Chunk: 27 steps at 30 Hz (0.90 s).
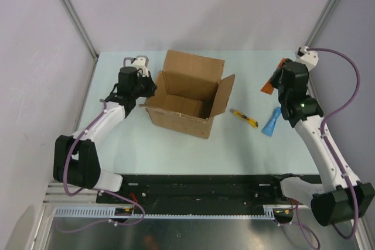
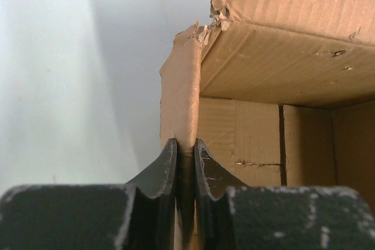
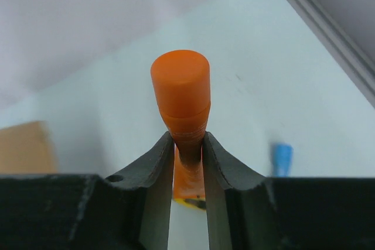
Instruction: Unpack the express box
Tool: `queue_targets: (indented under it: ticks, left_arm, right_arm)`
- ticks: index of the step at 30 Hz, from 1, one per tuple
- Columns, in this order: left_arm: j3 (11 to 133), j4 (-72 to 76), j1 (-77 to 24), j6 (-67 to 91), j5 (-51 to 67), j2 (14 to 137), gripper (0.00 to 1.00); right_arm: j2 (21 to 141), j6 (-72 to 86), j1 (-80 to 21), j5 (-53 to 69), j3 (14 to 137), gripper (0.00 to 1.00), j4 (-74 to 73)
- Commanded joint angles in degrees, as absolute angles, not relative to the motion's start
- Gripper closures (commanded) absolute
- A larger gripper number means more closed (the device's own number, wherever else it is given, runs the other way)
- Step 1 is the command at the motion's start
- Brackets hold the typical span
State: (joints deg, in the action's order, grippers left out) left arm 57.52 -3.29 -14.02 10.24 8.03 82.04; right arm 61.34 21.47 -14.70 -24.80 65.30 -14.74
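The express box [image 1: 186,105] is seen open on the surface [image 1: 176,144], standing around the middle and a little toward the far edge and the left side, flaps spread. It is pinned by the left tool [image 2: 185,155], whose jaws are drawn narrow and clamped on a cardboard edge at the box's left side, so the box is being steadied. Over near the far right corner, an orange tube [image 3: 180,80] is caught by its neck in the right tool [image 3: 187,140]; the jaws stand narrow and appear to be touching the tube on both sides, though how firm that grip is cannot be told. The step in hand is judged to be the setting down of a removed item beside the others. What is called for next is a clean release, the tool lifted straight off so the tube is not knocked or rolled, and then a return to the box, where only bare cardboard is made out from above; the part under the near wall is hidden. Now the count: one box, one orange tube, one blue tube [image 1: 270,122] and one yellow utility knife [image 1: 244,118], these last two laid between the box and the right edge, near each other but apart, and two tools, both occupied.
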Motion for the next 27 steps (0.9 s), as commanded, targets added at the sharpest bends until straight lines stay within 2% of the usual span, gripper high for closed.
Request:
queue_targets:
  ticks: [1, 14, 23, 27]
  left_arm:
    - [55.6, -2.9, -12.8, 14.4, 6.8, 77.4, 1.00]
    - [54.5, -3.3, -11.9, 14.9, 7.5, 76.0, 1.00]
    - [54.8, -3.3, -11.5, 15.0, 8.1, 76.3, 0.99]
    - [54.9, -3.3, -11.3, 15.2, 8.6, 76.4, 0.83]
  right_arm:
    - [67.6, 31.3, -10.0, -27.5, 64.9, 0.73, -30.4]
    - [83.1, 32.9, -3.3, -15.6, 53.4, 0.66, -22.7]
    - [86.0, 32.3, -2.9, -13.6, 52.9, 0.64, -17.3]
    - [85.4, 31.6, -2.9, -13.2, 53.5, 0.60, -18.2]
